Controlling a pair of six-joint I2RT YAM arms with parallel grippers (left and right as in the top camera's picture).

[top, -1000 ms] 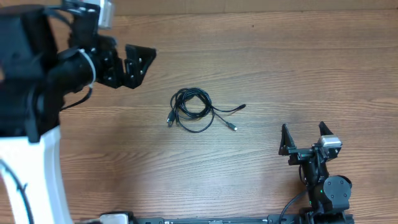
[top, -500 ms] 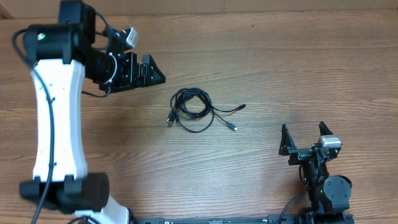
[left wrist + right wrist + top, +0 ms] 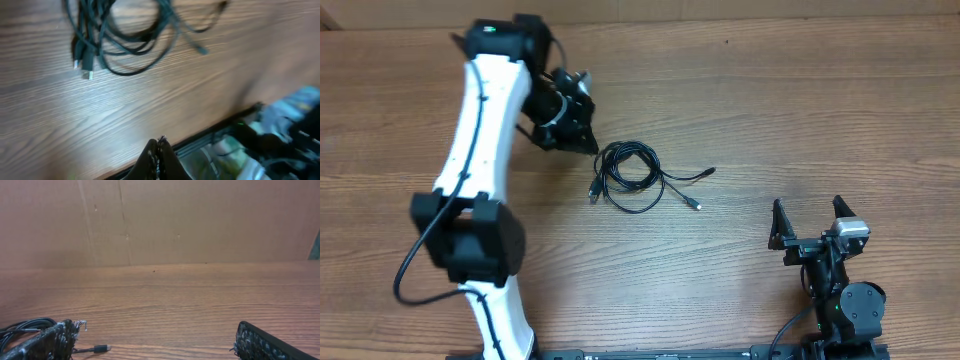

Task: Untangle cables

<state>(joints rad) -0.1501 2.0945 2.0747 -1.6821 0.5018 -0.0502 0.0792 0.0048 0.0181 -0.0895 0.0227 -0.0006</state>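
The cables lie as a small black tangle of thin cords on the wooden table, with plug ends trailing left and right. My left gripper hovers just up-left of the tangle, fingers pressed together with nothing between them. The left wrist view shows the cables ahead of the shut left gripper, well apart from it. My right gripper stands open near the front right, far from the tangle. In the right wrist view, a cable plug lies by the left finger of the open right gripper.
The left arm's white link stretches over the table's left side from its base at the front. A brown cardboard wall stands behind the table. A black rail runs along the front edge.
The left arm has swung right and down toward the tangle, and its gripper has gone from open to shut. The right arm and the cables have not moved.
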